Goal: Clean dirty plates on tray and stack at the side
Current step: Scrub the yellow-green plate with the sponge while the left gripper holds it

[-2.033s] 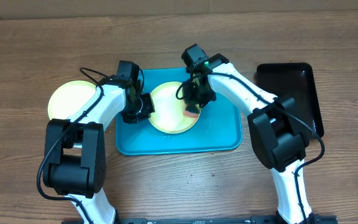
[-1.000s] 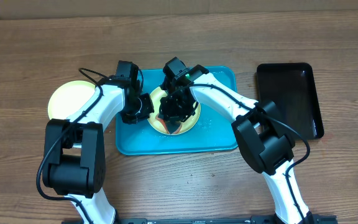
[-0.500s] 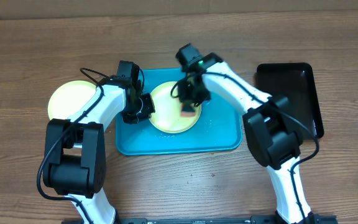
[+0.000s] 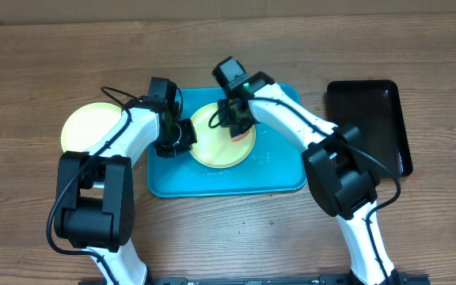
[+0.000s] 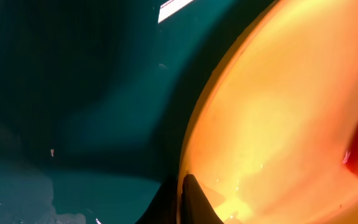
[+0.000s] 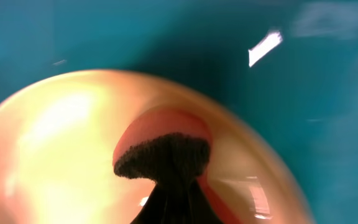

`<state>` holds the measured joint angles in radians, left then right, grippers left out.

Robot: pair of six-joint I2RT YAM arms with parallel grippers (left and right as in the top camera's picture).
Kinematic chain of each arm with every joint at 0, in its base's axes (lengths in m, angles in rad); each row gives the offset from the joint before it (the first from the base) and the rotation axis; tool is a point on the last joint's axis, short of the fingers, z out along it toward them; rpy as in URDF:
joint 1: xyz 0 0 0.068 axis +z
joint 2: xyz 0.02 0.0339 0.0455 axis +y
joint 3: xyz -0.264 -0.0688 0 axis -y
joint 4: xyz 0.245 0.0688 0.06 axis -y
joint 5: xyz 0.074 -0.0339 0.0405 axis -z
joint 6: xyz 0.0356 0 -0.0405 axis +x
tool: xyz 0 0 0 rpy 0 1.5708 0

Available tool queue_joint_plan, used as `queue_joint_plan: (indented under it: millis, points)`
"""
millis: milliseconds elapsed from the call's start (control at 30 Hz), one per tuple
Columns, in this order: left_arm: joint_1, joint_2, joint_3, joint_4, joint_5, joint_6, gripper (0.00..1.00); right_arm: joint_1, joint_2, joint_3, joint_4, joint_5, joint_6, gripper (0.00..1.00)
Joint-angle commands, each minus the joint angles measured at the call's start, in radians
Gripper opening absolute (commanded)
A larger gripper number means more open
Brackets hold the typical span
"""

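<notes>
pale yellow-green plate [image 4: 212, 152] on turquoise tray [image 4: 283, 170]

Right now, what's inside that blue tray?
One yellow-green plate, its rim pinched by the left gripper, the right gripper pressing a sponge on it. The tray floor beneath is hidden.

On the wooden bench [image 4: 38, 63] lies the turquoise tray [image 4: 283, 178], with one pale yellow-green plate [image 4: 212, 154] on it. The left fingers [image 4: 182, 136] are at this plate's left rim. The right fingers [image 4: 238, 125] are over its right part, at an orange sponge [image 4: 242, 136]. A second plate [image 4: 85, 127] lies left of the tray, and a black tray [image 4: 370, 119] lies to the right.
</notes>
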<state>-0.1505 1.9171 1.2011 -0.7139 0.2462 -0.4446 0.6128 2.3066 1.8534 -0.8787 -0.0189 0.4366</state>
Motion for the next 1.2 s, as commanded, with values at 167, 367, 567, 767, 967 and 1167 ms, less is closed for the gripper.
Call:
queue_joint_plan:
  millis: [167,367,567,767,967,1167]
  points:
    - [0.0,0.007,-0.01,-0.007,-0.017,0.004,0.04,0.091,0.019,0.018,-0.006,-0.082,0.006,0.04]
    - [0.0,0.007,-0.01,-0.008,-0.017,0.004,0.04,0.074,0.018,0.018,-0.121,-0.086,0.0,0.04]
    - [0.0,0.007,-0.01,-0.007,-0.017,0.004,0.04,0.014,0.018,0.02,-0.246,0.037,-0.044,0.04]
    - [0.0,0.007,-0.01,-0.005,-0.017,0.015,0.04,-0.042,0.018,0.02,-0.177,0.104,-0.079,0.04]
    - [0.0,0.007,-0.01,-0.006,-0.02,0.019,0.04,-0.04,0.018,0.02,-0.03,-0.037,-0.101,0.04]
    - [0.0,0.007,-0.01,-0.006,-0.02,0.019,0.04,-0.018,0.018,0.019,-0.005,-0.246,-0.101,0.04]
